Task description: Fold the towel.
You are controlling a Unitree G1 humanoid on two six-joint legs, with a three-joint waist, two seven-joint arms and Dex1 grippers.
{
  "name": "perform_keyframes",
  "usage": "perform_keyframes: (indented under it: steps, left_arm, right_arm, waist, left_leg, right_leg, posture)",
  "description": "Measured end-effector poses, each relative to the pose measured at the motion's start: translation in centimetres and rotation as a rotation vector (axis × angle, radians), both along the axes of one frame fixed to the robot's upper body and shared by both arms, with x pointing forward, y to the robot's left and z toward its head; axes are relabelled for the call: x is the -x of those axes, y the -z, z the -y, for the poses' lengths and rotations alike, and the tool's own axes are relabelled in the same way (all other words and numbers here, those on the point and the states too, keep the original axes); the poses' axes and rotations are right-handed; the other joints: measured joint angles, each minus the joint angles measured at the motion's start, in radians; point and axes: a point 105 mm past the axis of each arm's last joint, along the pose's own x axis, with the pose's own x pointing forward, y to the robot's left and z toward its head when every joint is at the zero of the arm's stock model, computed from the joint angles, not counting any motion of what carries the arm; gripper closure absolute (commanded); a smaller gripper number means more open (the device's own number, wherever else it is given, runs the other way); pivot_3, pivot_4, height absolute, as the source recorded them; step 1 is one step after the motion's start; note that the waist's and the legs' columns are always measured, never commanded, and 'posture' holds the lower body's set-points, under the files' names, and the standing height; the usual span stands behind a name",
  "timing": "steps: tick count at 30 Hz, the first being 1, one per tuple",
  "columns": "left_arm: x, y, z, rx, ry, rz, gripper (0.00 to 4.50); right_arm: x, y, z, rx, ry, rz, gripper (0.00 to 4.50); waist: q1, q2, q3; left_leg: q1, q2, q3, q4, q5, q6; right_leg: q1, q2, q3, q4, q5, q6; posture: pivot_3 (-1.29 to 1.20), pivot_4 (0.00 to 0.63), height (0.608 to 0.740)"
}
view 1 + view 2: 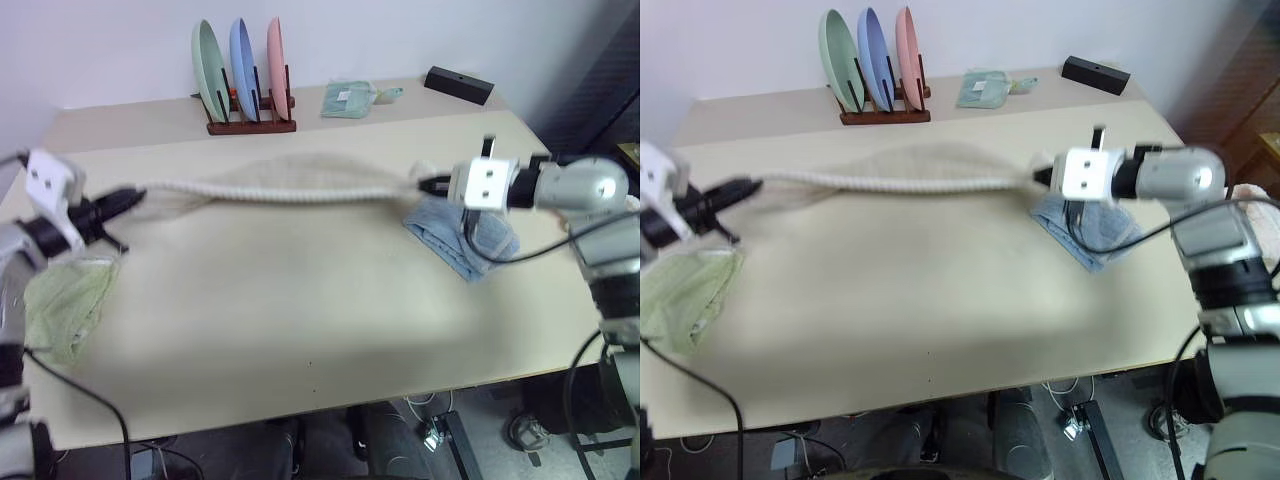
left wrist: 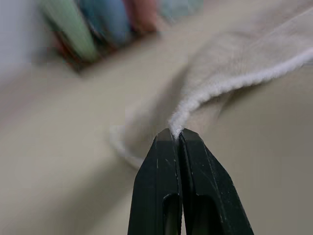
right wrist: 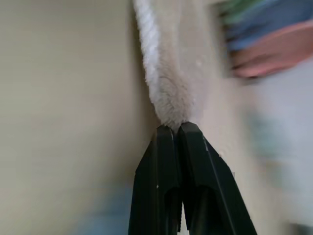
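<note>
Evenly and brightly lit from above, with no glare on the table [image 1: 300, 330] and only a soft shadow under the stretched towel [image 1: 290, 185]. Slightly soft across both head views, smeared around the left gripper [image 1: 128, 200] and the towel's edge. Sharp on the black fingers [image 2: 178, 147] in the wrist views, heavily blurred behind them, plates [image 2: 102, 24] reduced to streaks of colour
</note>
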Motion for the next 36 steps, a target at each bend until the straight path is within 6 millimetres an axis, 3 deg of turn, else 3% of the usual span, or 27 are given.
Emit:
perform_keyframes:
  steps: [7,11,18,22,25,28,36]
  left_arm:
    - [7.2,4.9,1.6,-0.061,0.134,-0.331,4.5]
    - [9.1,6.4,1.7,-0.053,0.138,-0.435,4.5]
    - [11.2,7.5,1.9,-0.021,0.145,-0.526,4.5]
    - [10.4,6.6,2.0,-0.026,0.143,-0.476,4.5]
    - [8.2,4.9,1.5,0.005,0.109,-0.37,4.5]
    - [6.3,3.5,1.1,0.019,0.091,-0.288,4.5]
    - [1.6,3.6,0.7,-0.029,0.055,-0.221,4.5]
  right_arm:
    - [5.8,2.4,0.0,0.012,-0.033,-0.326,4.48]
    - [8.8,4.5,0.5,0.046,-0.041,-0.528,4.48]
    - [11.6,6.2,1.5,0.071,-0.013,-0.699,4.48]
    - [10.3,5.1,1.7,0.07,0.012,-0.604,4.48]
    - [8.4,3.9,2.2,0.055,0.045,-0.511,4.48]
    - [6.6,4.1,2.9,0.05,0.079,-0.474,4.48]
    - [3.0,4.7,2.8,0.025,0.083,-0.434,4.48]
  waist:
    - [0.055,0.001,0.0]
    - [0.073,0.0,0.0]
    - [0.067,0.0,0.0]
    - [0.067,0.001,0.0]
    - [0.071,0.0,0.0]
    - [0.067,0.0,0.0]
    - [0.064,0.0,0.0]
  left_leg:
    - [0.013,0.001,0.001,-0.001,-0.004,0.006]
    - [0.014,0.001,0.001,-0.001,-0.004,0.006]
    - [0.016,0.003,0.002,-0.003,-0.005,0.008]
    - [0.02,0.003,0.002,-0.003,-0.006,0.009]
    - [0.02,0.003,0.0,-0.003,-0.006,0.008]
    - [0.02,0.003,0.001,-0.003,-0.004,0.004]
    - [0.019,0.003,0.001,-0.003,-0.004,0.004]
  right_leg:
    - [0.015,0.0,0.0,-0.004,0.0,-0.001]
    - [0.017,0.0,-0.001,-0.007,0.0,-0.001]
    - [0.02,0.0,-0.002,-0.01,0.0,-0.001]
    - [0.025,0.001,-0.003,-0.014,0.0,-0.001]
    - [0.026,0.001,-0.004,-0.015,0.0,-0.001]
    - [0.026,0.001,-0.004,-0.016,0.0,0.0]
    - [0.025,0.001,-0.004,-0.016,0.001,0.0]
  posture:
    - [0.0,0.15,0.737]
    - [0.0,0.15,0.737]
    - [0.0,0.15,0.737]
    - [0.0,0.15,0.737]
    - [0.0,0.15,0.737]
    - [0.0,0.15,0.737]
    - [0.0,0.15,0.737]
